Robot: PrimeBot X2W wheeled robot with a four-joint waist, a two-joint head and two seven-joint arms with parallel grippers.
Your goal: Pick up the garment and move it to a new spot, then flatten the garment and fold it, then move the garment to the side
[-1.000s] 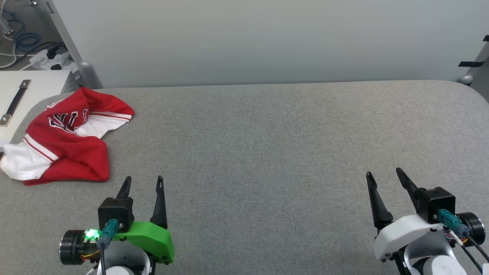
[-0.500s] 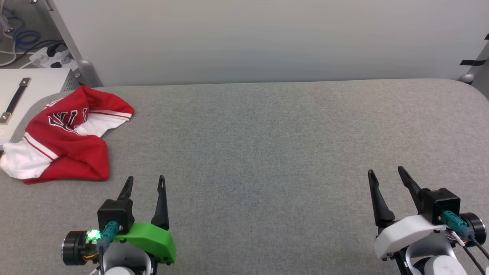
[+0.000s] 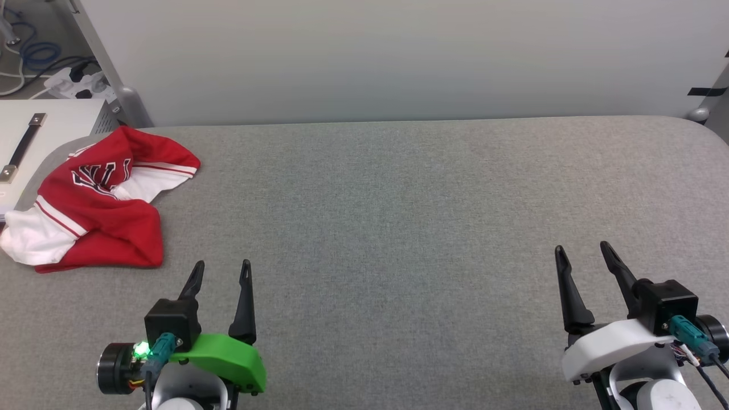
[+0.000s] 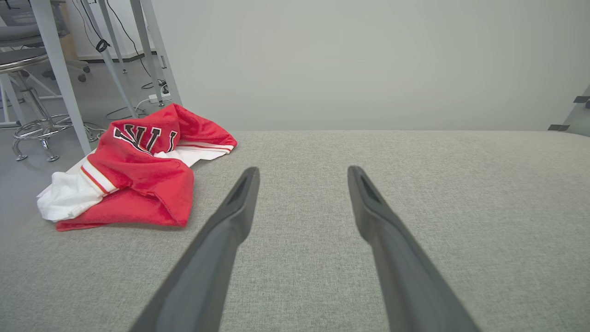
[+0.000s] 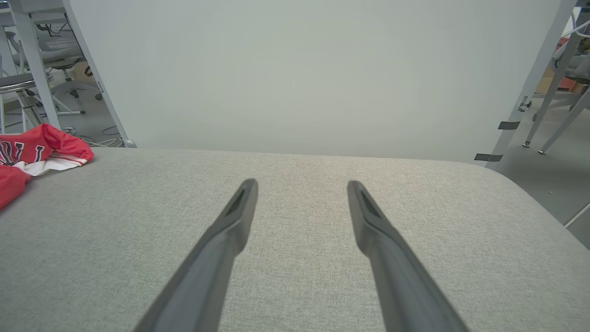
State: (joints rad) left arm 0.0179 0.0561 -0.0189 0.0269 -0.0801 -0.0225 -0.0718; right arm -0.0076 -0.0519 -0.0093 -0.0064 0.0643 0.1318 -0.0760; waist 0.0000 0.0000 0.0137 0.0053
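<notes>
Head view: we see a white cabinet (image 3: 57,122) beside the garment (image 3: 108,222), grey table (image 3: 398,199) beneath it; left gripper (image 3: 222,263) near, right gripper (image 3: 582,246) well apart, both released.

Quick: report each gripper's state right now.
Left gripper: open, holding nothing; the garment lies apart from it.
Right gripper: open, holding nothing.

The garment (image 4: 143,184) bears black letters (image 4: 144,137) — creased, no word readable.
</notes>
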